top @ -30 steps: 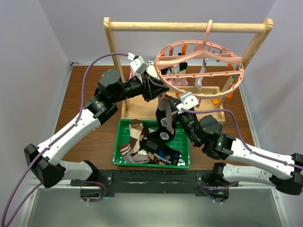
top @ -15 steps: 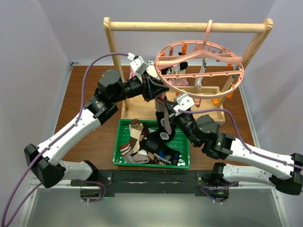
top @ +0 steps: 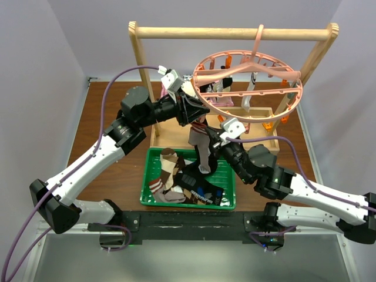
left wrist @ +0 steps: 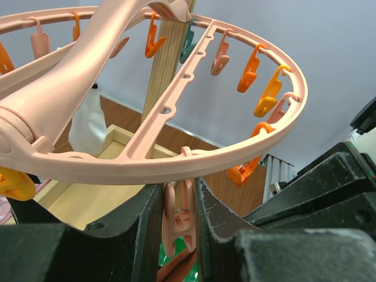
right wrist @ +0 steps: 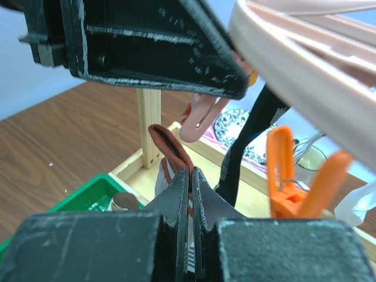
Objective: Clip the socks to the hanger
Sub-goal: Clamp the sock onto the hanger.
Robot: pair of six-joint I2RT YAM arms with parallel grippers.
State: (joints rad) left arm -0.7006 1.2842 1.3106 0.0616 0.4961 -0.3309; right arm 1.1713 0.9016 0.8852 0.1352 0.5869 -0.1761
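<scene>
My two arms stand at the near edge of a brown wooden table (top: 126,176). Directly on it, in front of me, sits a green tray (top: 144,179) heaped with socks (top: 166,176). Just behind the tray stands a light wooden rack (top: 194,33) on its shallow box base

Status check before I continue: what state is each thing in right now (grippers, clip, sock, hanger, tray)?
Left gripper: shut on pink clip at the hanger's near rim.
Right gripper: shut on held sock, by its brown cuff, just below that clip, not yet clipped.
Hanger: hooked over wooden rack, tilted.
Clipped socks: hanging at the hanger's far side.
Green tray: holds loose socks.
</scene>
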